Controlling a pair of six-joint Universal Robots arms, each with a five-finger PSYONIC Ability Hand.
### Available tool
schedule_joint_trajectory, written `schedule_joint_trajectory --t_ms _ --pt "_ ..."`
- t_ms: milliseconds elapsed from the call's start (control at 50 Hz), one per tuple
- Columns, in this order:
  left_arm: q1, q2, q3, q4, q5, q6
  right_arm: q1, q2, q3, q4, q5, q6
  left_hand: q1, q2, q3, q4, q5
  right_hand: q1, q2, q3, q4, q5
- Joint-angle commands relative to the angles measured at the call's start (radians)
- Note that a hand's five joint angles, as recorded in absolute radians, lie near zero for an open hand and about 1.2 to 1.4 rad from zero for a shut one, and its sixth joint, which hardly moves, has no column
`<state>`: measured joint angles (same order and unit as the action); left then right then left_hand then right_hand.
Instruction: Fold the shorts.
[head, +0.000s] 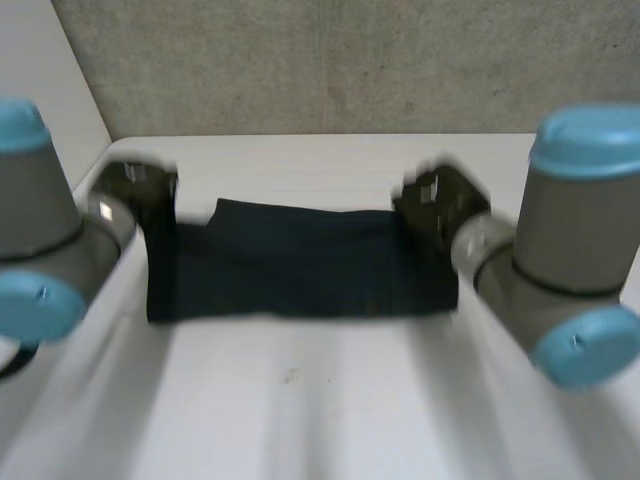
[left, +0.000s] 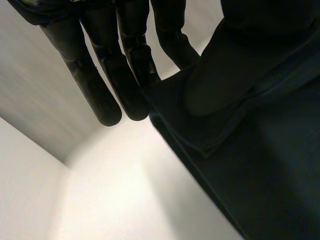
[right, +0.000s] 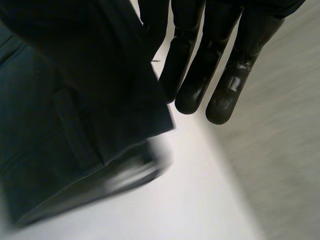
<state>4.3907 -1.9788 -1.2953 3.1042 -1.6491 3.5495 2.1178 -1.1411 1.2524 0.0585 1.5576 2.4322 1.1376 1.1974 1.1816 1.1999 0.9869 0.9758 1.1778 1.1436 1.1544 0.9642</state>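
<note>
White worktop (head: 300, 410), concrete wall (head: 350, 60) behind, dark shorts (head: 300, 265) mid-frame, left hand (head: 138, 188) and right hand (head: 440, 200) each pinching an upper corner; shallow pinch could slip and skew the fold

Robot lab or test cell, by appearance. Grounds: plain white tabletop (head: 300, 400); rough grey concrete-like wall (head: 300, 60) directly behind it; white panel (head: 45, 70) closing the left side; two grey machine arms with light-blue caps, left arm (head: 50, 240) and right arm (head: 570, 250), reaching over the tabletop.
</note>
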Motion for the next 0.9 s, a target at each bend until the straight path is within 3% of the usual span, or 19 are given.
schedule_joint_trajectory --t_ms 20,80,120,260,380,580,680,900 --pt "-0.054 0.017 0.375 0.200 -0.021 -0.038 0.001 -0.028 -0.250 -0.406 0.001 0.024 0.259 0.199 0.215 0.196 0.235 0.420 0.218 0.253 0.242 0.258" --pt "-0.059 0.084 0.421 0.330 -0.029 -0.089 0.001 -0.070 -0.248 -0.587 0.005 0.033 0.259 0.199 0.215 0.196 0.235 0.420 0.218 0.253 0.242 0.258" --pt "-0.063 0.141 0.403 0.384 -0.026 -0.122 0.001 -0.084 -0.228 -0.615 0.004 0.031 0.259 0.199 0.215 0.196 0.235 0.420 0.218 0.253 0.242 0.258" --pt "-0.051 0.181 0.193 0.366 -0.021 -0.141 -0.007 -0.091 -0.128 -0.450 0.004 0.041 0.259 0.199 0.215 0.196 0.235 0.420 0.218 0.253 0.242 0.258" --pt "-0.042 0.190 -0.147 0.366 -0.012 -0.141 -0.010 -0.089 0.042 -0.312 -0.007 0.039 0.259 0.199 0.215 0.196 0.235 0.420 0.218 0.253 0.242 0.258" --pt "-0.017 0.106 -0.521 0.429 0.006 -0.138 -0.015 0.055 0.298 -0.284 -0.069 0.041 0.259 0.199 0.215 0.196 0.235 0.420 0.218 0.253 0.242 0.258" --pt "-0.023 0.029 -0.581 0.398 0.028 -0.126 -0.015 0.123 0.332 -0.267 -0.071 0.042 0.259 0.199 0.215 0.196 0.235 0.420 0.218 0.253 0.242 0.258" --pt "-0.014 0.225 -0.685 0.232 0.031 -0.124 -0.035 -0.028 0.476 -0.105 -0.096 0.060 0.259 0.199 0.215 0.196 0.235 0.420 0.218 0.253 0.242 0.258"
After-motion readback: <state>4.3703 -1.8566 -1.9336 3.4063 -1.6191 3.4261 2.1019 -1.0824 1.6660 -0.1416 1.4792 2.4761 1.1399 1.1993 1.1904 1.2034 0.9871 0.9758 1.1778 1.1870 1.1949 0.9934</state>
